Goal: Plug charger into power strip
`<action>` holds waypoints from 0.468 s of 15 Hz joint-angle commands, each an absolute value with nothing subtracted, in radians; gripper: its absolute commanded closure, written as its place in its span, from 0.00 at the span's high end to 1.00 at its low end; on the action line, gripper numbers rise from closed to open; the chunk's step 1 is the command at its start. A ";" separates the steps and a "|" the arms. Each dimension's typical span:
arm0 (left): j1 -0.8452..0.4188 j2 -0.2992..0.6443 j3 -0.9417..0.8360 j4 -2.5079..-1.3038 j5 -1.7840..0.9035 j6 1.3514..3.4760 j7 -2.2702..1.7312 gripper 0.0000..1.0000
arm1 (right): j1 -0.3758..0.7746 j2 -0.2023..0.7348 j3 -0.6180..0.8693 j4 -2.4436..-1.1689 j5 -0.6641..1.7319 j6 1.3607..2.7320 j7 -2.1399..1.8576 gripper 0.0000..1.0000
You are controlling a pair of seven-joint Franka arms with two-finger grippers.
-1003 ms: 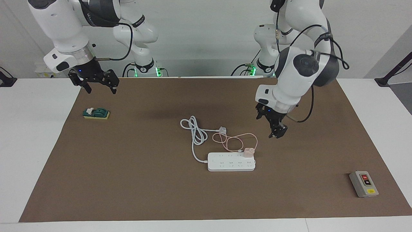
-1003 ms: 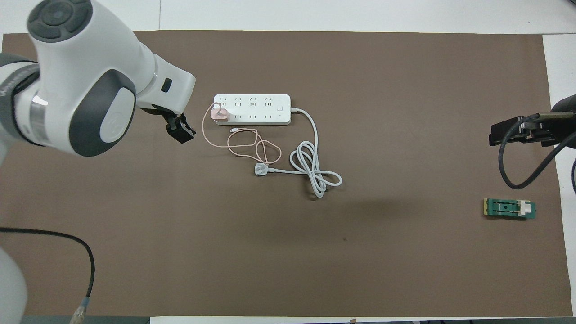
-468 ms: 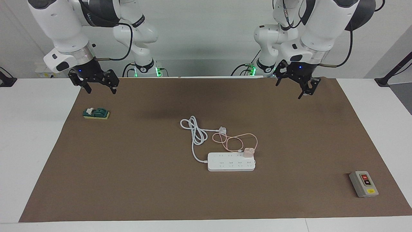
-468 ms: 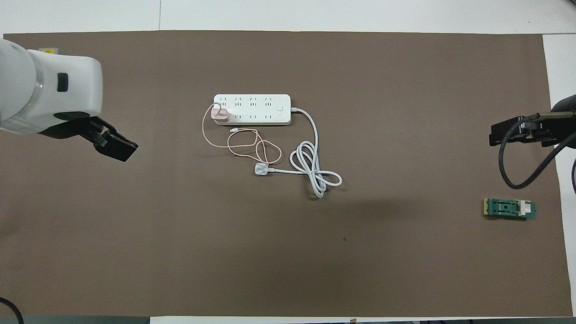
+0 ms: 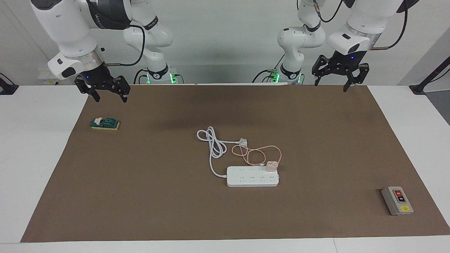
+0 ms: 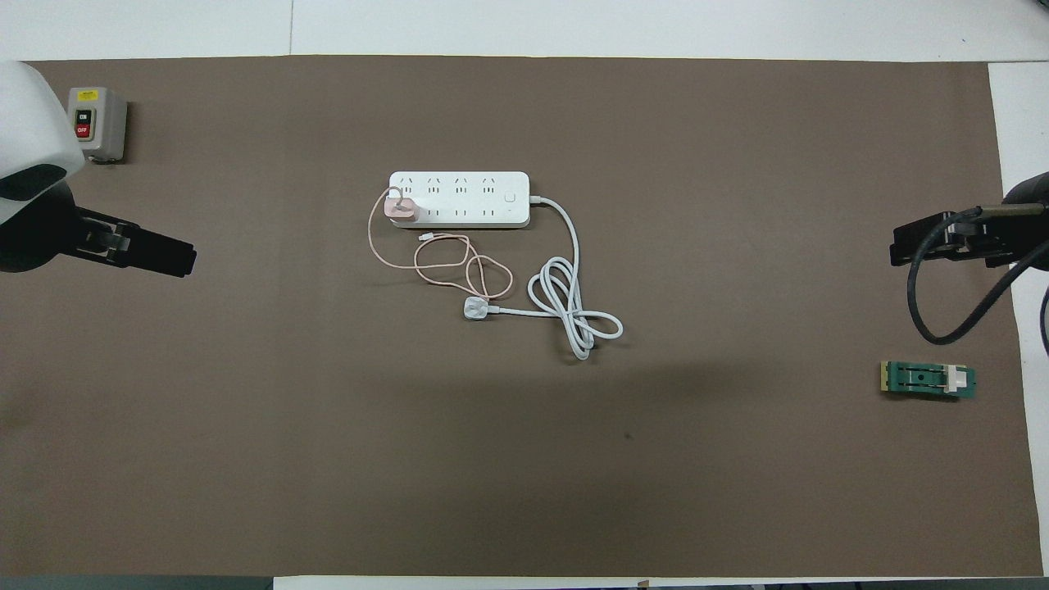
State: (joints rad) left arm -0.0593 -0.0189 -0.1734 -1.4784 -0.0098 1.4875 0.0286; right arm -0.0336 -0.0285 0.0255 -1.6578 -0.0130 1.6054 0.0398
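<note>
The white power strip (image 5: 253,176) lies flat on the brown mat, and it also shows in the overhead view (image 6: 459,199). The pale pink charger (image 5: 271,166) stands on the strip, at its end toward the left arm, in the socket row nearer the robots; it also shows from above (image 6: 402,210). Its thin pink cable (image 5: 256,154) loops on the mat nearer the robots. My left gripper (image 5: 330,87) hangs open and empty over the left arm's end of the mat. My right gripper (image 5: 111,100) waits open and empty over the right arm's end of the mat.
The strip's white three-pin plug (image 5: 243,142) and coiled thick cord (image 5: 212,144) lie beside the pink cable. A grey box with red and black buttons (image 5: 397,200) sits at the left arm's end. A small green block (image 5: 104,123) lies below the right gripper.
My left arm has risen from beside the charger and drawn away to its own end of the mat. The charger, the strip and the right arm have not moved.
</note>
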 commanded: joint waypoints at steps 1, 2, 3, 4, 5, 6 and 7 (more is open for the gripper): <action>-0.052 -0.078 -0.172 -1.563 -0.021 1.474 -0.057 1.00 | -0.045 -0.041 0.035 -1.664 -0.023 1.586 0.025 1.00; -0.035 -0.089 -0.172 -1.589 -0.020 1.480 -0.066 1.00 | -0.043 -0.041 0.035 -1.663 -0.023 1.586 0.025 1.00; -0.016 -0.094 -0.173 -1.595 -0.021 1.480 -0.083 1.00 | -0.041 -0.041 0.035 -1.663 -0.023 1.586 0.028 1.00; -0.015 -0.094 -0.175 -1.595 -0.020 1.485 -0.097 1.00 | -0.041 -0.041 0.037 -1.664 -0.021 1.588 0.028 1.00; -0.017 -0.092 -0.173 -1.592 -0.018 1.496 -0.107 1.00 | -0.043 -0.041 0.035 -1.664 -0.020 1.588 0.029 1.00; -0.014 -0.091 -0.175 -1.591 -0.017 1.506 -0.109 1.00 | -0.043 -0.041 0.035 -1.663 -0.020 1.588 0.031 1.00; -0.012 -0.091 -0.175 -1.592 -0.018 1.494 -0.104 1.00 | -0.043 -0.041 0.035 -1.663 -0.020 1.588 0.029 1.00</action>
